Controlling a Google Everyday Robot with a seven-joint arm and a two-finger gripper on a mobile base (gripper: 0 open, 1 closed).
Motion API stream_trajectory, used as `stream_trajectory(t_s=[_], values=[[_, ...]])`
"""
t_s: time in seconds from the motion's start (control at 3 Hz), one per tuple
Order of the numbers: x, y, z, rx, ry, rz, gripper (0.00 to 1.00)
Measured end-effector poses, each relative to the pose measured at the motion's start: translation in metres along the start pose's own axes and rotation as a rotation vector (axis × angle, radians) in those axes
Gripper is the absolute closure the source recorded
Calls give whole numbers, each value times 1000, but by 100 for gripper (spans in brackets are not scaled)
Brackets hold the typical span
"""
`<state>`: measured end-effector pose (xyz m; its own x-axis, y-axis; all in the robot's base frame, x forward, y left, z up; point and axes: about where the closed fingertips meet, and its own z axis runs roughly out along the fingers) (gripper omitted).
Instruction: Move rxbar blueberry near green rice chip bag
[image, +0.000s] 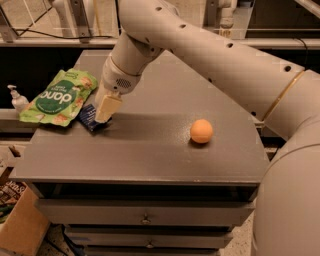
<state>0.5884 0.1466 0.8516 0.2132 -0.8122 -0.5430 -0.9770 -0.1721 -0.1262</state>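
The rxbar blueberry (89, 118), a small dark navy wrapper, lies on the grey table top right beside the lower right edge of the green rice chip bag (59, 98). The bag is light green with a dark green oval and white letters, lying flat at the table's left side. My gripper (104, 116) with cream fingers (107, 106) comes down from the upper right onto the bar's right part and hides that part.
An orange ball (201, 131) sits on the table (165, 150) to the right of centre. A white pump bottle (18, 99) stands off the table's left edge. My large arm (210, 55) spans the upper right. Drawers (145, 217) are below; a cardboard box (20, 225) is on the floor at left.
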Motion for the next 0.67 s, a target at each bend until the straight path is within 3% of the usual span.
stream_trajectory(t_s=[0.33, 0.67], values=[[1, 1, 0, -3, 8, 3, 0], [18, -2, -17, 15, 31, 31, 0]])
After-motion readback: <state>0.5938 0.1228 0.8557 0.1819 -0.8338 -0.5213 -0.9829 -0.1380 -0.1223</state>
